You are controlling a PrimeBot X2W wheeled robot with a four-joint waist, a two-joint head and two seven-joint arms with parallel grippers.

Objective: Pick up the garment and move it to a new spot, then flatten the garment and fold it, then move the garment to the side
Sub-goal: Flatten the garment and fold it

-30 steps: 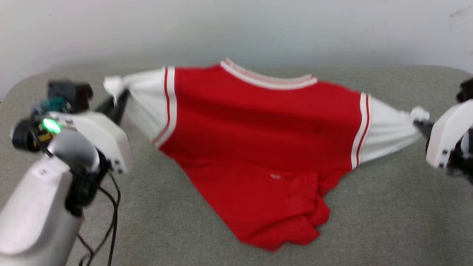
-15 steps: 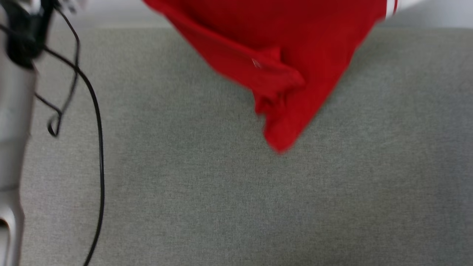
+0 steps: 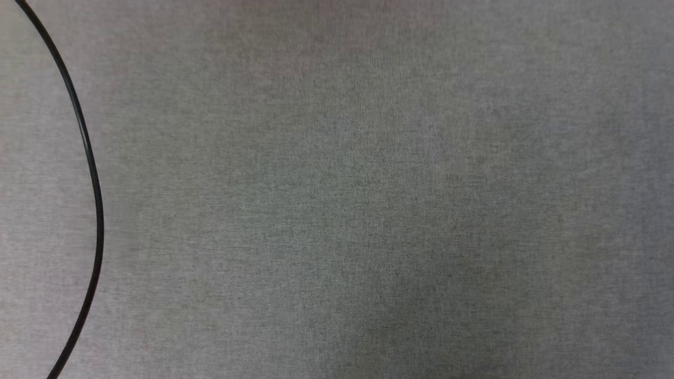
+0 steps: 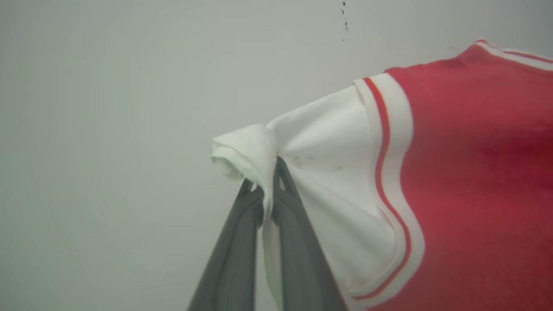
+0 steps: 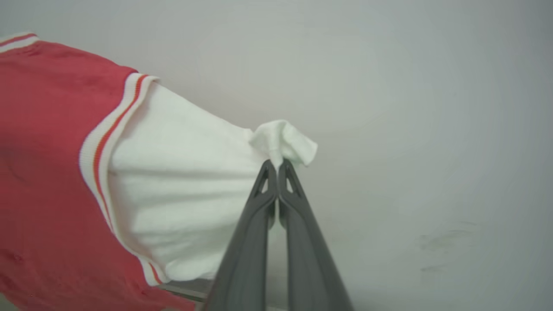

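Observation:
The garment [image 4: 475, 172] is a red jersey with white sleeves and red-and-white striped trim, held up in the air and stretched between both arms in front of a pale wall. In the left wrist view my left gripper [image 4: 265, 172] is shut on the bunched end of one white sleeve. In the right wrist view the garment [image 5: 47, 151] hangs to the left, and my right gripper [image 5: 276, 164] is shut on the bunched tip of the other white sleeve [image 5: 181, 194]. The lower part of the jersey is out of view.
The head view looks straight down on the grey fabric surface [image 3: 368, 210], with a black cable [image 3: 95, 210] curving down its left side. A plain pale wall [image 4: 129, 108] stands behind the lifted jersey, and a strip of the surface's edge [image 5: 185, 287] shows below the sleeve.
The jersey has risen off the grey surface and passed out of the top of the head view. That view has also tilted downward. Both grippers stay shut on the sleeves.

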